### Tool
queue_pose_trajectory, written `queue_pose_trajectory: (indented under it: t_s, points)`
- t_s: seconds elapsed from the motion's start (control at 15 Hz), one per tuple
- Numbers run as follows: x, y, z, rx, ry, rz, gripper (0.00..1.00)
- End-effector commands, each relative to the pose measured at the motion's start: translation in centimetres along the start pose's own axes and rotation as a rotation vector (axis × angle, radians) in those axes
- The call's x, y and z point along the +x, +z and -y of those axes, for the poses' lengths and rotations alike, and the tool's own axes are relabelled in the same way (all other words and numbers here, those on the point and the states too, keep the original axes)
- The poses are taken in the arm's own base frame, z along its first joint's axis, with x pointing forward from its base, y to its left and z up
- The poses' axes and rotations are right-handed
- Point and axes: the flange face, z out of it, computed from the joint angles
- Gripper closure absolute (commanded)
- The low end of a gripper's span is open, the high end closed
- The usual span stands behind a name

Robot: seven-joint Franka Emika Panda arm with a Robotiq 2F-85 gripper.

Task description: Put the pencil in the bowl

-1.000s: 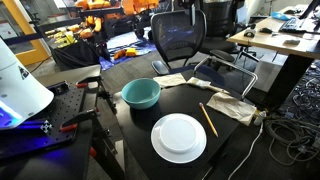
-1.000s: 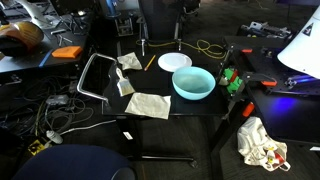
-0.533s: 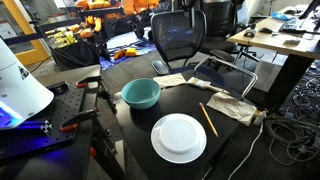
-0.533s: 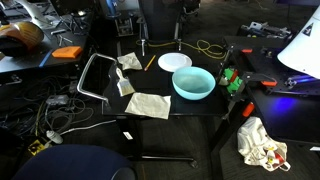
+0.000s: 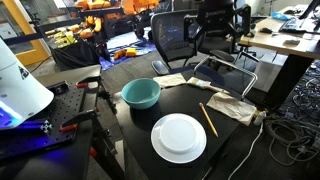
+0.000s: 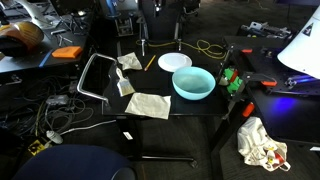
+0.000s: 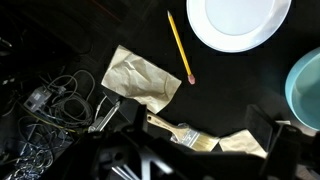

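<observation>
Wrist view, pencil beside white plate, bowl cropped, jaws wide apart, empty — both exterior views, whole bowl

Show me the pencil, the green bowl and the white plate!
pencil (image 7: 179,46): wrist view, on the middle of its yellow shaft.
bowl (image 5: 141,94): in an exterior view, on its bare teal inside.
white plate (image 5: 179,137): in an exterior view, on its bare middle.

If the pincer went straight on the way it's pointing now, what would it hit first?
Likely the paintbrush on the black table, seen between the pincer's fingers in the wrist view; depth is unclear.
</observation>
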Motion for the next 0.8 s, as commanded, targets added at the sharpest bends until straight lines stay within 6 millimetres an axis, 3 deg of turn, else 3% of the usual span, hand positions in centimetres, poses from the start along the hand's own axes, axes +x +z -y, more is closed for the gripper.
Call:
queue_pose_trajectory:
  t_s: [0.0,0.27,0.73]
  points:
    - [-0.1,3.5,-1.6,0.01,-0.089,-0.016,0.0]
    - [-0.7,7.2,-2.1,0.064,-0.156,-0.028,0.0]
    - [-0.9,11.9,-2.3,0.134,-0.171,-0.066,0.0]
